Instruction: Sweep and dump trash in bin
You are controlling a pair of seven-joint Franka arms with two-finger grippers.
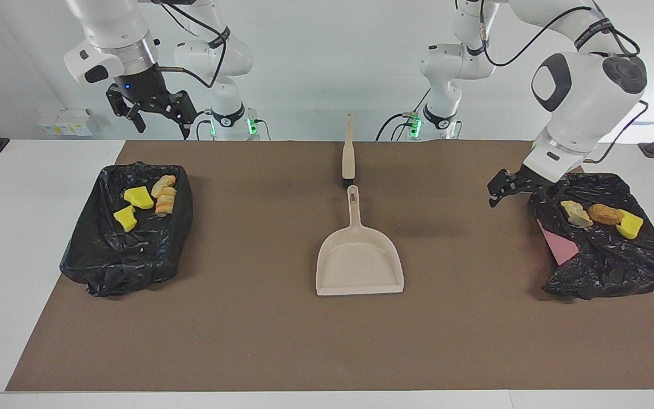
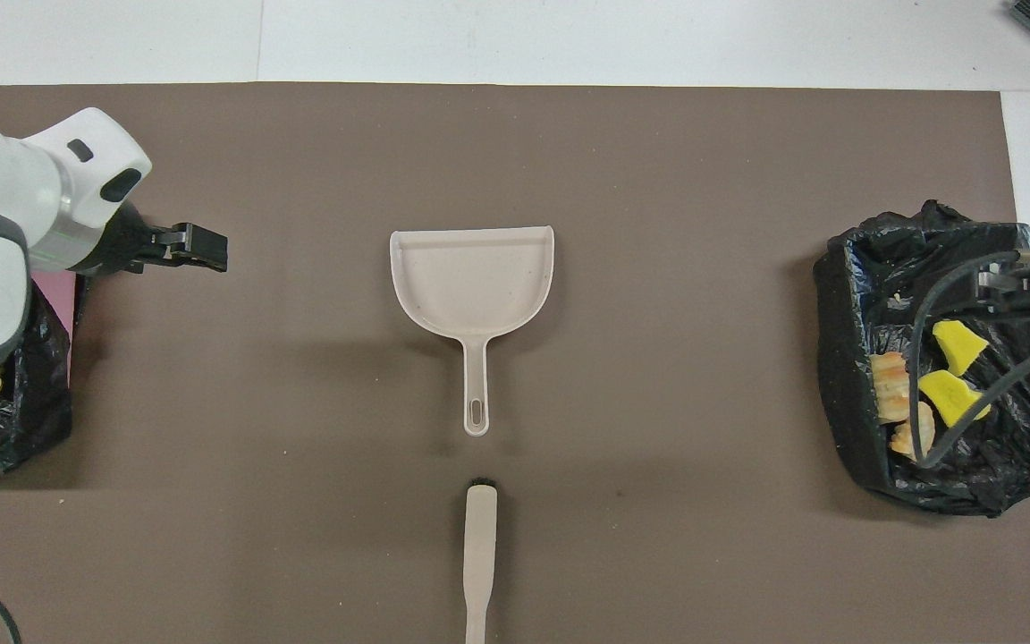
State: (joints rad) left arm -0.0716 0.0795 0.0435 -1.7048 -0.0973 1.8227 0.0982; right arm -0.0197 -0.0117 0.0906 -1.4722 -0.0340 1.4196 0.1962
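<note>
Left gripper [image 1: 510, 191] hung open, holding nothing, beside bin [image 1: 645, 267]; right gripper [image 1: 156, 113] open above the other bin [image 1: 105, 267]; dustpan [image 1: 359, 258] between.

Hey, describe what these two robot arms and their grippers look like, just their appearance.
Both arms are glossy white with rounded joints. The left arm has dark grey side panels and a round grey cap; the right arm has a silver wrist band. Black cables, held by black bands, run along both. The left gripper and right gripper are black, two-fingered. Green lights glow at the bases.
</note>
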